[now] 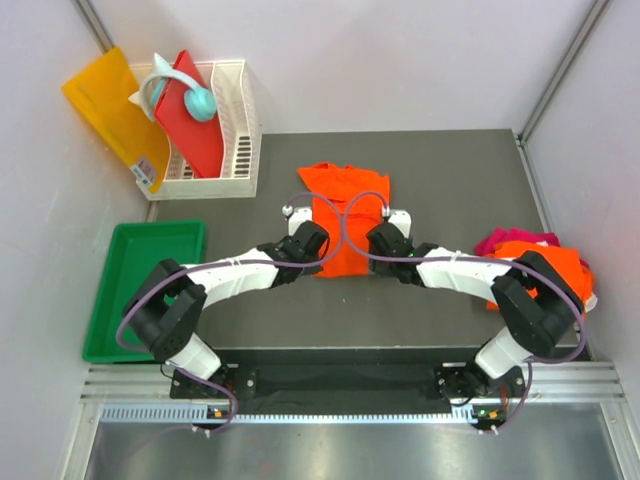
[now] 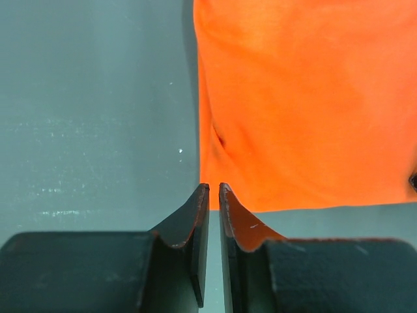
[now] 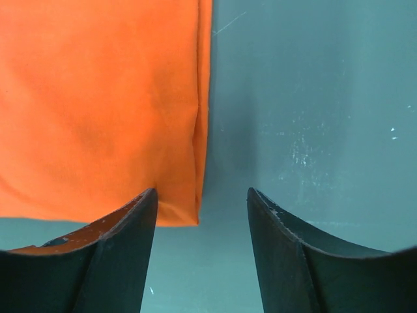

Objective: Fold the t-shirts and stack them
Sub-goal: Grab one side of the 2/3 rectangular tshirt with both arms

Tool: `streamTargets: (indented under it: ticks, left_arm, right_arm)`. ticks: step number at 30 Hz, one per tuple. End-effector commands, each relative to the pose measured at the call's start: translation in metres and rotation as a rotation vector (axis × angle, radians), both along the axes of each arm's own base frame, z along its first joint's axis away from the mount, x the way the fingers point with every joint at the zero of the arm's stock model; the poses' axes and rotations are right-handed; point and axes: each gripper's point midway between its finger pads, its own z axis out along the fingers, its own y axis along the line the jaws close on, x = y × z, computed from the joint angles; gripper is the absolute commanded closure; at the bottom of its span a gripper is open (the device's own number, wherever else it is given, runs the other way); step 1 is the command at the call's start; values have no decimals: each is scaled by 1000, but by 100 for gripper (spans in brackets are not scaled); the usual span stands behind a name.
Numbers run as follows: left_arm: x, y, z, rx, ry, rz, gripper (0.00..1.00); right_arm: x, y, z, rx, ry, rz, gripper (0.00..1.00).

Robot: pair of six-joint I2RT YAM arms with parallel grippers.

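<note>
Pointing at the orange t-shirt (image 1: 335, 190), the left gripper (image 2: 214, 187) is showing a thin gap. The right gripper (image 3: 202, 192) is about half open

orange t-shirt (image 1: 345, 225): folded, on table (image 1: 460, 180) centre | left gripper (image 1: 316, 243), right gripper (image 1: 376, 241): flanking its near end | t-shirt pile (image 1: 540, 255): right edge

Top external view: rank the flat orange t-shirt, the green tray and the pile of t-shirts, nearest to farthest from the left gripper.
From the left gripper:
1. orange t-shirt, right beside it at mid-table.
2. green tray, off the table's left side.
3. pile of t-shirts, at the table's right edge, on the opposite side.
</note>
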Motion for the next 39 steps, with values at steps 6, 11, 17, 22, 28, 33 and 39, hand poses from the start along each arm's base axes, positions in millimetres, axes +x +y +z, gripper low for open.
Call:
streamTargets:
  ticks: [6,11,17,22,28,33,39]
  left_arm:
    - [-4,12,-10,33,20,38,85]
    - [-4,14,-15,50,36,53,84]
    - [-1,11,-14,50,37,54,80]
    - [2,3,-11,13,28,50,75]
    - [3,-2,0,-32,13,52,68]
    - [4,-7,5,-49,5,35,67]
    - [6,-9,32,-94,-39,35,68]
  right_arm:
    - [-14,-8,-26,-6,61,-48,62]
    - [-29,-16,-39,-28,104,-54,75]
    - [-35,-18,-44,-37,126,-46,76]
    - [-35,-17,-45,-49,130,-33,75]
    - [-34,-15,-44,-53,131,-18,73]
    - [-34,-14,-45,-56,131,-16,72]
    - [-34,-12,-46,-57,134,-13,72]
